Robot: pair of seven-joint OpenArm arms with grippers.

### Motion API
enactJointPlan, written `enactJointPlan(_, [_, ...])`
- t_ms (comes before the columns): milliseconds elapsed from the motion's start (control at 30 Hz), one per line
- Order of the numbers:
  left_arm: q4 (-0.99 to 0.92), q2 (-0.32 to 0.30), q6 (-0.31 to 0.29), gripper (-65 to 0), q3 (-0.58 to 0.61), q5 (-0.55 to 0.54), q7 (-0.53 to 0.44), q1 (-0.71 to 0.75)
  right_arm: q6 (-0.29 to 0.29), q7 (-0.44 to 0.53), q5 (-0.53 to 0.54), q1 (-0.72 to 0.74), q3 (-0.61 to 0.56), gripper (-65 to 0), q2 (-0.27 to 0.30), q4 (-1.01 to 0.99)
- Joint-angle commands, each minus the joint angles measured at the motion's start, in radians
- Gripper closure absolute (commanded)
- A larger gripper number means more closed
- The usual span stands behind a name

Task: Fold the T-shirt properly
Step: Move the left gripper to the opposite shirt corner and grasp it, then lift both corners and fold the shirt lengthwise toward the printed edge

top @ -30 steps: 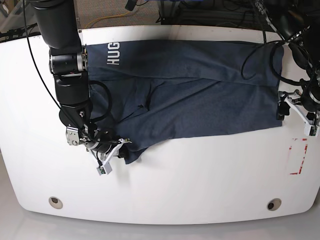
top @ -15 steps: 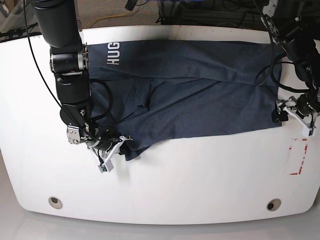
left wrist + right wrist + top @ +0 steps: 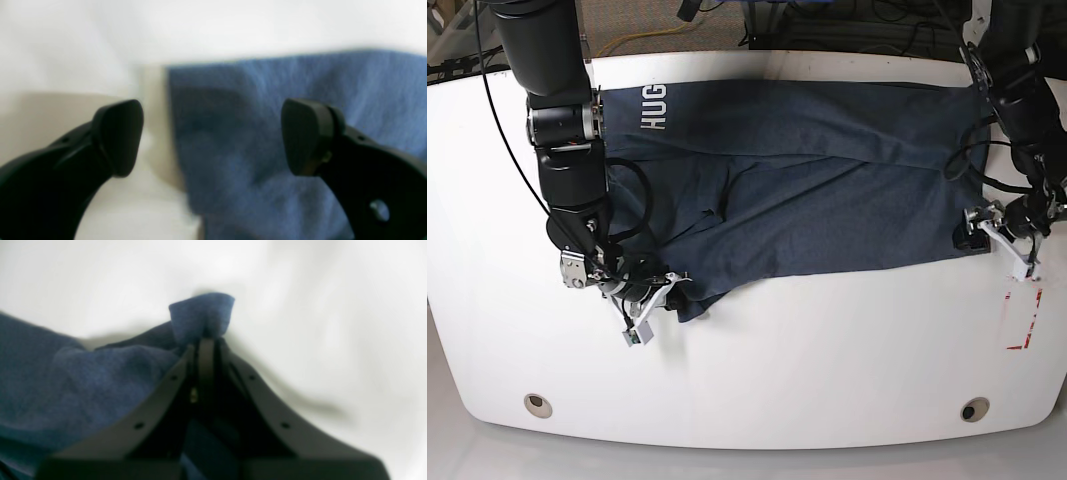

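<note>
The dark navy, soft heathered short-sleeved T-shirt (image 3: 807,190) with white block letters is lying spread across the far half of the white, rounded table surface (image 3: 827,360). Its printed letters (image 3: 654,108) are sitting near the far left corner of the surface, and its other end is reaching almost to the right edge. The cloth is lying in long folds and wrinkles, not flat.

The right gripper (image 3: 665,290), with black fingers on the black arm at the left side of the base view, is pinching a near corner of the T-shirt (image 3: 200,316). Its jaws are pressed together, and a small tuft of blue fabric is standing out just above the fingertips in the right wrist view. The bunched corner is resting low on the table surface.

The left gripper (image 3: 992,232), near the right edge of the surface, is standing with its jaws wide apart. In the left wrist view its two black pads (image 3: 118,136) are well apart, one over the bare white surface and one over the blue cloth (image 3: 283,133), so the edge of the T-shirt is lying between them. It is gripping nothing.

A red-marked label (image 3: 1023,315) is lying on the surface near the right edge.
</note>
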Motion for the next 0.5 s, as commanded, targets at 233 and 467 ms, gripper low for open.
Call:
enactJointPlan(233, [-0.021, -0.011, -0.001, -46.8, 0.027, -0.015, 0.005, -0.037, 0.01, 0.025, 0.014, 0.041, 0.005, 0.0, 0.006, 0.022])
enactJointPlan(467, [-0.018, -0.011, 0.003, -15.6, 0.026, -0.013, 0.003, -0.037, 0.01, 0.025, 0.014, 0.047, 0.005, 0.0, 0.019, 0.024])
